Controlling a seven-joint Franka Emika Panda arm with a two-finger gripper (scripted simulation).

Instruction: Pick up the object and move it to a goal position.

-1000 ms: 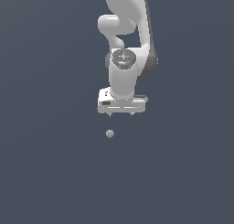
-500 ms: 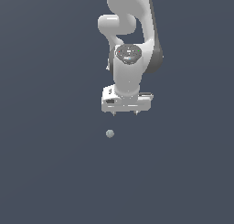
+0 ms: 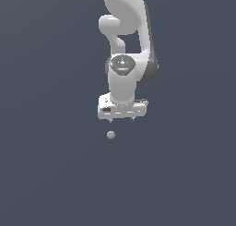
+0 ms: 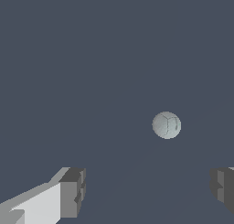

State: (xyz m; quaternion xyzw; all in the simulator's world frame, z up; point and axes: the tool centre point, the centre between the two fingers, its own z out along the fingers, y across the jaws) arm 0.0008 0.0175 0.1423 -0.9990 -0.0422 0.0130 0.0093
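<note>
While the gripper (image 3: 121, 118) hangs wide open and empty, the ball (image 3: 110, 135) lies on plain slate-grey ground (image 3: 46, 174).

Illumination is even and moderate; both views are sharp, with no blur, glare or edge distortion. The arm (image 3: 123, 82) is brightest on its upper surfaces and shaded beneath. The ball (image 4: 166, 125) shows soft shading and casts no distinct shadow on the dark surface (image 3: 46, 165).
</note>
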